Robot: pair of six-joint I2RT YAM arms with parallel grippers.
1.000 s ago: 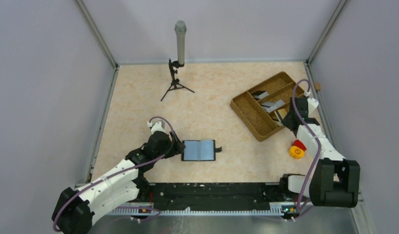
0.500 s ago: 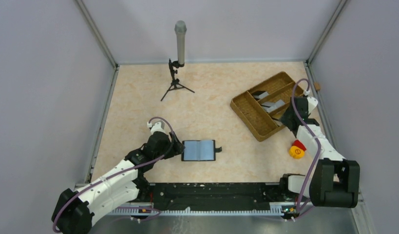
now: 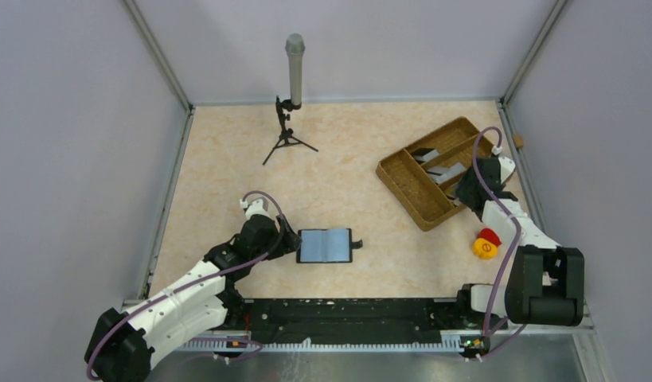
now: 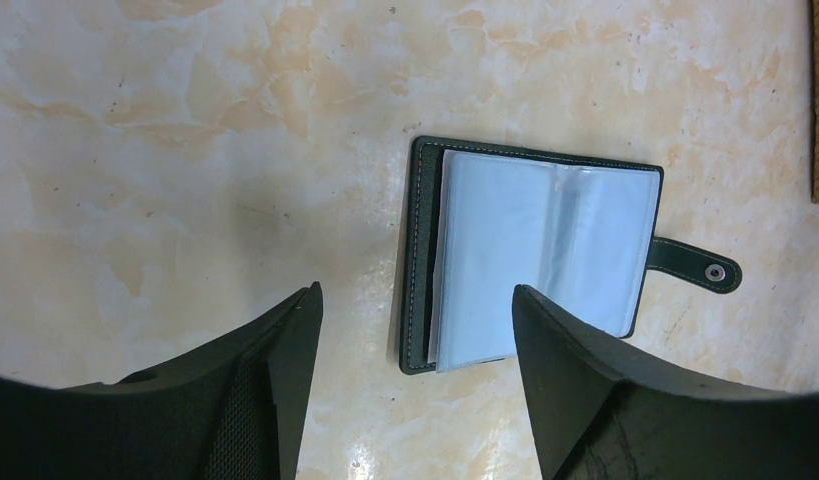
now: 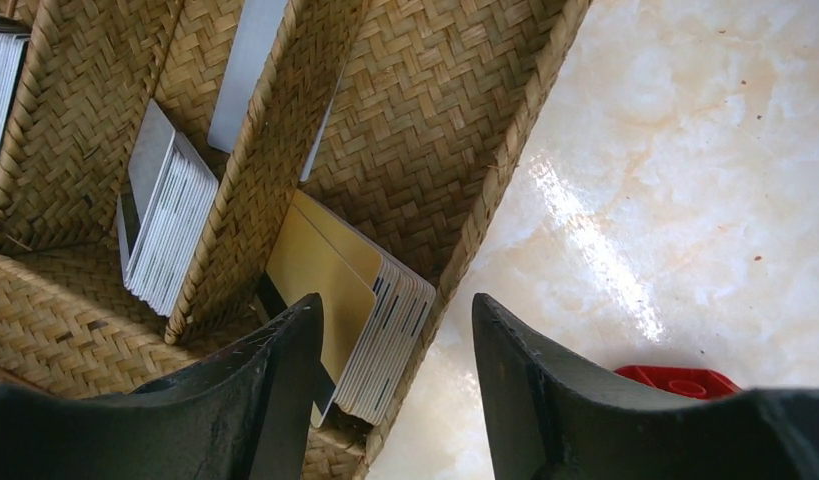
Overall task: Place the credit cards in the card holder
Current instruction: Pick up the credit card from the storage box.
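The card holder (image 3: 326,245) lies open and flat on the table, black with pale blue sleeves (image 4: 540,260) and a clasp tab (image 4: 697,268) on its right. My left gripper (image 3: 293,242) is open and empty at its left edge (image 4: 415,300). The credit cards stand in stacks in the brown woven tray (image 3: 414,191): a stack with a yellow face (image 5: 360,315) and a pale grey stack (image 5: 165,225). My right gripper (image 3: 469,189) is open and empty at the tray's near right end, its jaws (image 5: 395,345) spanning the yellow-faced stack and the tray's rim.
A microphone on a small tripod (image 3: 290,95) stands at the back. A red and yellow object (image 3: 486,245) lies on the table near the right arm (image 5: 680,380). Walls enclose the table on the left, back and right.
My right gripper has moved a little left and farther along the tray. The left arm and the card holder have not moved.
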